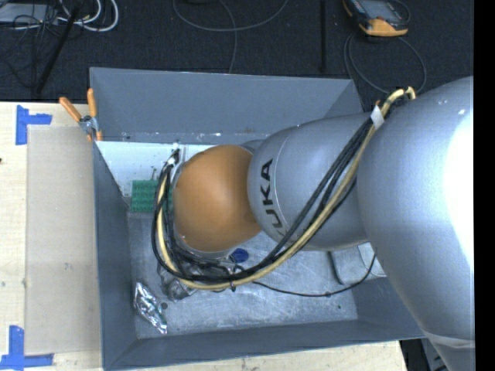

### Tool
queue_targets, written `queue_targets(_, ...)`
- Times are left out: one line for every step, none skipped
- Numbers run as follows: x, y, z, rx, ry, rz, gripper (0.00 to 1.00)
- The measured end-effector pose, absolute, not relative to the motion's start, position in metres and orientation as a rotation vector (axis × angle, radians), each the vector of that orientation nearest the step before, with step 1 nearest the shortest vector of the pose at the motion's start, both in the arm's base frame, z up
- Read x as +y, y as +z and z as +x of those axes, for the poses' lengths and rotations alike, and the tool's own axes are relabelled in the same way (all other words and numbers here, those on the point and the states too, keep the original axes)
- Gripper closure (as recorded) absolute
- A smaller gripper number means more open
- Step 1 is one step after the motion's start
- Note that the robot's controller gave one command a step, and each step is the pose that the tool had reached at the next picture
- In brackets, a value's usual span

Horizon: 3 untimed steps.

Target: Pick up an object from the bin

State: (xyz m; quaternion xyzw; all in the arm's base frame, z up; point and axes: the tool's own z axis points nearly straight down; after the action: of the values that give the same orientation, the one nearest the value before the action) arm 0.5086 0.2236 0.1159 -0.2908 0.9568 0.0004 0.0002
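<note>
My gripper (177, 287) reaches down into the left half of the bin, mostly hidden under the arm's orange cover and cables. Only a small metal part of it shows near the bin floor. A crumpled silver foil wrapper (149, 308) lies just below and left of it, in the front left corner. A small blue thing (239, 256) peeks out from beneath the cover to the gripper's right. A green ribbed block (142, 195) rests against the left wall, above and left of the gripper.
A grey, flat thing (349, 266) lies on the floor at the right, partly under the arm. The arm covers the middle and right of the bin. The sloping bin walls stand close on the left and front.
</note>
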Motion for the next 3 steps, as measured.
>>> queue_targets(0.223,0.116,0.509,3.007,0.001,-0.91,0.0)
queue_targets(0.246,0.07,0.488,2.97,-0.001,-1.015,0.0)
queue_targets(0.246,0.072,0.488,2.976,0.002,-1.009,1.0)
